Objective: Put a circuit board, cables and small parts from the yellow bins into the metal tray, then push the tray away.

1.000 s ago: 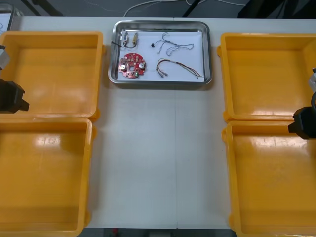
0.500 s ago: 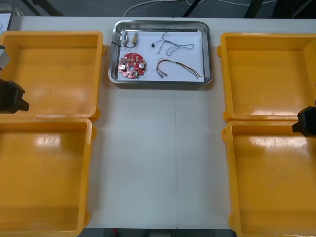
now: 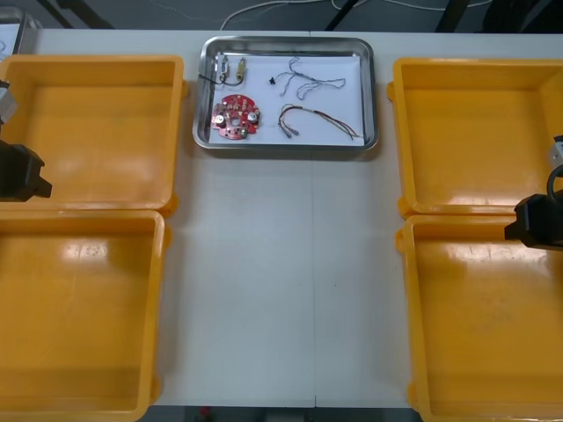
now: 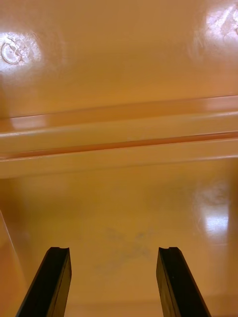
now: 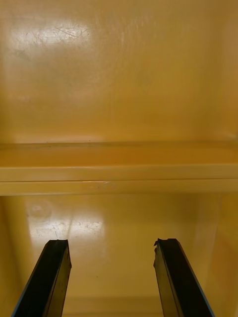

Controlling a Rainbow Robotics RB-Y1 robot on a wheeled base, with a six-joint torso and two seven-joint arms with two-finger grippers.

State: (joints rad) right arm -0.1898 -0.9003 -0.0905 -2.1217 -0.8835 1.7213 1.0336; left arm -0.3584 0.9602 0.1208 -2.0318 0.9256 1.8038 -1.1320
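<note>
The metal tray point(image 3: 369, 88) sits at the table's far middle, white inside. In it lie a round red circuit board point(image 3: 235, 117), small metal parts point(image 3: 230, 65), a twisted blue and white cable point(image 3: 303, 81) and a red and yellow cable point(image 3: 318, 121). My left gripper point(image 5: 113, 277) is open over the left yellow bins, fingers apart above bare bin floor; the arm point(image 3: 19, 171) shows at the left edge. My right gripper point(image 4: 114, 280) is open over the right yellow bins; its arm point(image 3: 537, 220) shows at the right edge.
Two yellow bins point(image 3: 97, 123) point(image 3: 79, 308) stand on the left and two point(image 3: 471, 132) point(image 3: 484, 325) on the right, with nothing seen inside. The rims between paired bins cross both wrist views point(image 5: 119, 173) point(image 4: 119, 143). Bare table point(image 3: 281, 281) runs down the middle.
The right arm drew back toward the right edge, then came a little way in again. The left arm and the tray's contents have not moved.
</note>
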